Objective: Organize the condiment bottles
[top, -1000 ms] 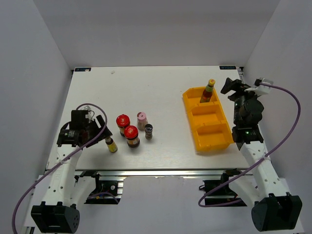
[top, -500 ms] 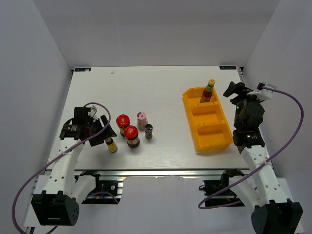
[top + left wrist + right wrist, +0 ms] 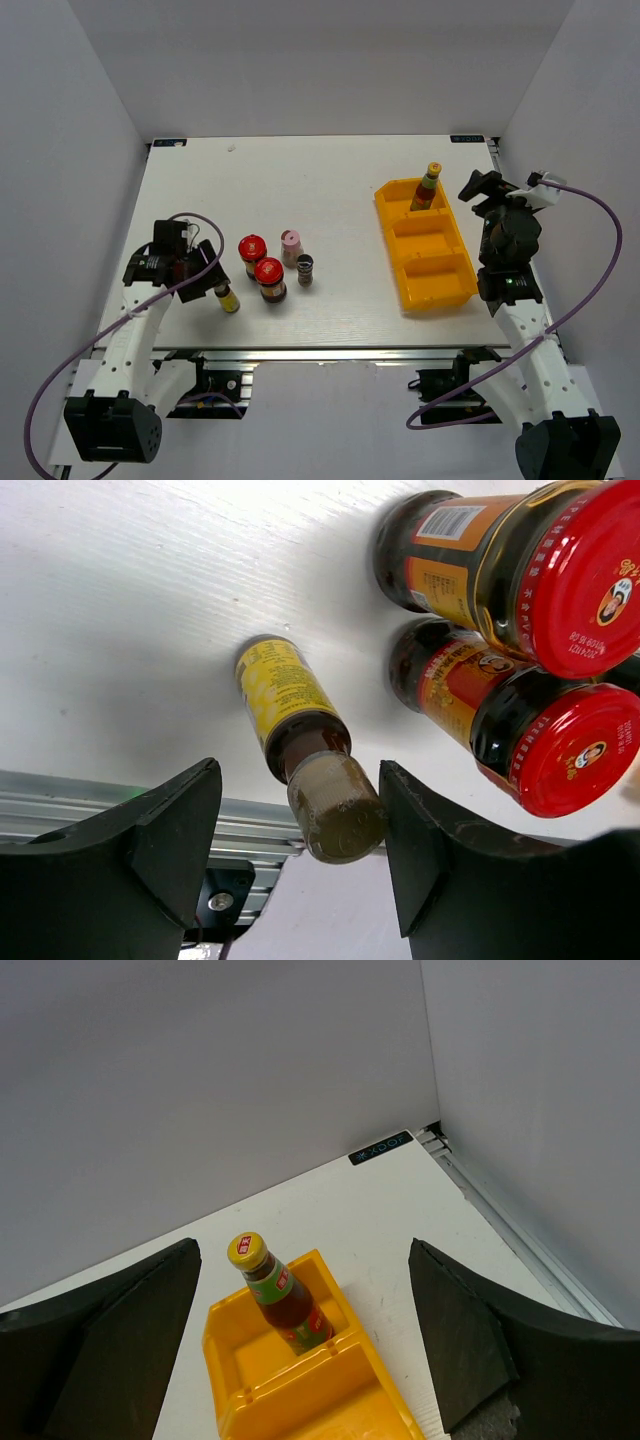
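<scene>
Left wrist view: left tool [image 3: 296, 780], jaws apart, straddles the slim brown bottle [image 3: 285, 695]; right tool [image 3: 302, 1252] gapes wide.

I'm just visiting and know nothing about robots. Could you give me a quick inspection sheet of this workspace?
Surface: white table, flat.
Job's things: sauce bottle upright in the far compartment of the yellow tray; red-lidded jars, pink-capped bottle, shaker and brown bottle grouped on the left.
Clutter: nothing seen.
Grippers: left gripper open, straddling the brown bottle; right gripper open, empty, near the tray's far end.
Cables: a purple cable loops from each arm.
Surroundings: plain white walls.
</scene>
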### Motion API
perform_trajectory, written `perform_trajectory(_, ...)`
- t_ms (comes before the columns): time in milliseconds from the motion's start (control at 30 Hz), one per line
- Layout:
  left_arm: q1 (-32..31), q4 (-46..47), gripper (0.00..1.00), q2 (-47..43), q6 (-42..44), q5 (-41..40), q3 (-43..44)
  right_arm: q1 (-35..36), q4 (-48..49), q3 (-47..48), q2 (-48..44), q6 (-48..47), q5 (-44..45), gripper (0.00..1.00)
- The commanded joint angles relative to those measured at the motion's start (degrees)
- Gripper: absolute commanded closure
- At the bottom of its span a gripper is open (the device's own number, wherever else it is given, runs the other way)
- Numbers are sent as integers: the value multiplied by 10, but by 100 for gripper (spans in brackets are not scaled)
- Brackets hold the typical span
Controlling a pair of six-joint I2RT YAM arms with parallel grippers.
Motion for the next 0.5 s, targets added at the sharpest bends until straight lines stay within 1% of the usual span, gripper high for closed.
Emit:
perform_trajectory(0,-6,-13,26,-20,1,-32,22,0,19,3,3,-2,11,11)
perform_trajectory(133,-12,-9,27,-17,0,-37,24,-1,22,1,9,-2,15,11)
perform_trajectory(233,-22,-11,30,-1,-4,-41,29,-1,21,0,10,-2,23,11)
perform_trajectory(300,-36,-10,33,4,-8,-43,32,0,21,0,9,-4,27,11)
perform_trajectory(367,-49,-9,33,11,-17,-50,36,0,21,0,9,-4,32,11)
perform_trajectory(467,-89,-10,35,26,-30,-54,42,-1,22,-1,9,-4,33,11)
